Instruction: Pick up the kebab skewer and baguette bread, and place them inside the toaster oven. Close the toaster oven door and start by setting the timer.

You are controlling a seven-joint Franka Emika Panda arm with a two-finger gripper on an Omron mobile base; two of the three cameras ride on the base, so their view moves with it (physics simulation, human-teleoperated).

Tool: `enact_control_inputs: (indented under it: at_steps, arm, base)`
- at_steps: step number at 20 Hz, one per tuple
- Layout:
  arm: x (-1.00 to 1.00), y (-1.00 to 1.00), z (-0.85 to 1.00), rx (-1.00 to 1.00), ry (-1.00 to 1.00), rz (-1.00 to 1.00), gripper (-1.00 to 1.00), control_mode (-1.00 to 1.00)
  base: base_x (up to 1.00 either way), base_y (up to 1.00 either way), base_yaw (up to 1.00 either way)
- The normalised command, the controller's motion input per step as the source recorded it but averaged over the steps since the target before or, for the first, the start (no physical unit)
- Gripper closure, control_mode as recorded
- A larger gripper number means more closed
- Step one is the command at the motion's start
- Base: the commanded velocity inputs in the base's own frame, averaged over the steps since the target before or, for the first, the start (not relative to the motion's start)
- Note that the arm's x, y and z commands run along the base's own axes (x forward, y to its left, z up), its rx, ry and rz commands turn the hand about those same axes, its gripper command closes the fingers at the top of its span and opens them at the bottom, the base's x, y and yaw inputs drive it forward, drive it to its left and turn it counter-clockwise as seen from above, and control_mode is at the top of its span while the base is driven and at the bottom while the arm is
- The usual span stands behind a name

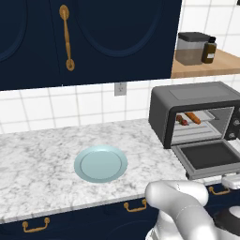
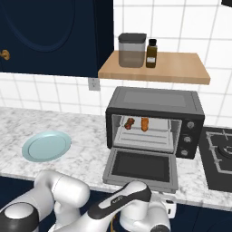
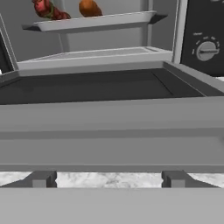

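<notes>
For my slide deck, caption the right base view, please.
Skewer and bread sit on the rack inside the toaster oven, its door still hanging open.

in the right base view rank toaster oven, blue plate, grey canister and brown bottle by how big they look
1. toaster oven
2. blue plate
3. grey canister
4. brown bottle
The plate sits nearer the camera than the canister, so that ordering is by apparent size only.

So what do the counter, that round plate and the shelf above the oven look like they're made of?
The counter looks like polished marble: white with grey veining. The plate seems glazed ceramic or glass: pale blue, smooth. The shelf appears wooden: matte tan.
</notes>
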Motion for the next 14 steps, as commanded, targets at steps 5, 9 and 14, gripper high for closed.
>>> enact_control_inputs:
  at_steps: [5,9,14]
  arm:
    - [0.13,0.0,0.12,0.0,0.0,-0.02,-1.0,-1.0]
    - [0.25,0.0,0.08,0.0,0.0,-0.02,-1.0,-1.0]
    - [0.17,0.01,0.41,0.01,-0.05,-0.04,-1.0,-1.0]
  base:
    - [0.0,0.0,0.0]
    - [0.0,0.0,0.0]
    - [0.0,0.0,0.0]
